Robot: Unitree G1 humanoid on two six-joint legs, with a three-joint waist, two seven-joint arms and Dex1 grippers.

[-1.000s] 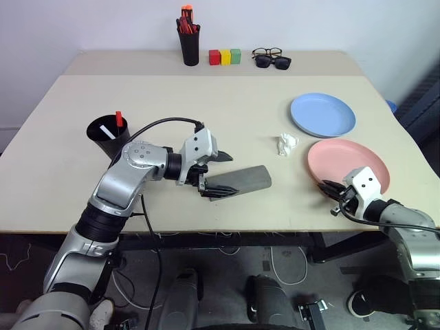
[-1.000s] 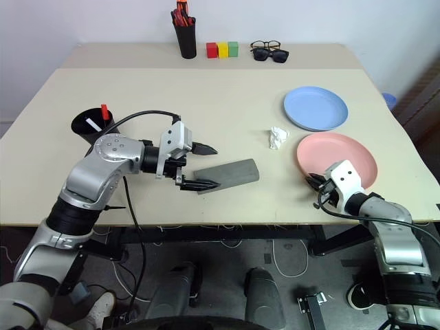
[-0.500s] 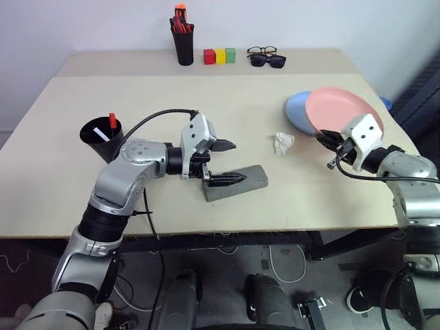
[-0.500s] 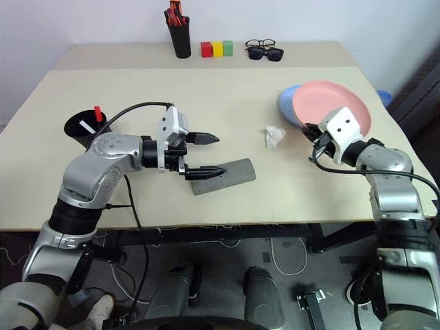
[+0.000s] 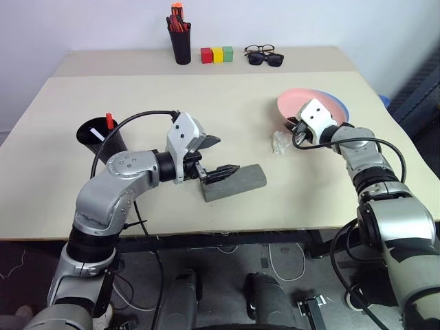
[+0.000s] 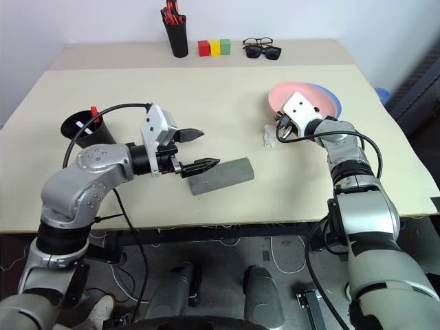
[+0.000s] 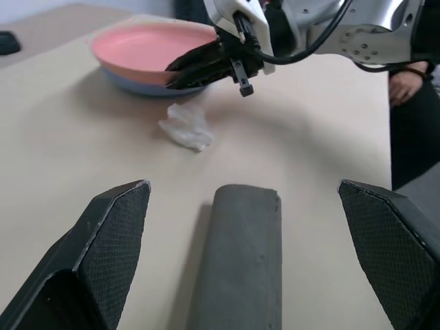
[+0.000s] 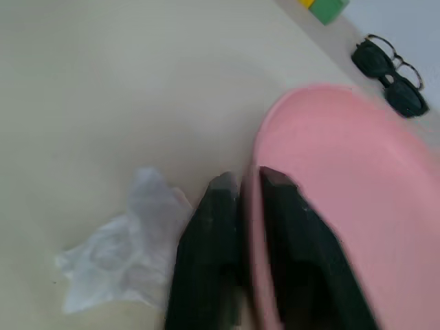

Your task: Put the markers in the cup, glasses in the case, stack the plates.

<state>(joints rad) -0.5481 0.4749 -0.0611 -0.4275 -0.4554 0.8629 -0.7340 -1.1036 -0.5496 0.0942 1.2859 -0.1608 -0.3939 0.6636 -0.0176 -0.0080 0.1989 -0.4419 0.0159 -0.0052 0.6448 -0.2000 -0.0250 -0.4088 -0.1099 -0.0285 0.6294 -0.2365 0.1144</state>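
The salmon pink plate [image 5: 308, 103] lies on top of the light blue plate [image 6: 331, 97] at the right of the table. My right gripper [image 5: 295, 132] is at the pink plate's near rim, its fingers slightly apart on either side of it. The grey case [image 5: 237, 182] lies shut at mid table. Just above its left end, my left gripper [image 5: 225, 155] hangs wide open and empty. At the left stands the black cup [image 5: 96, 139] with both markers in it, red-capped [image 5: 108, 120] and white [image 5: 99, 134]. The glasses are in plain view.
A crumpled white scrap [image 5: 280, 142] lies beside my right gripper. Along the far edge stand a black pen holder [image 5: 181, 45] with red and orange markers, three coloured blocks [image 5: 216, 55], brown spectacles [image 5: 259, 49] and dark sunglasses [image 5: 269, 60].
My right arm swung the pink plate from the near right edge up and over onto the blue plate, then loosened its fingers. My left gripper rose a little above the case.
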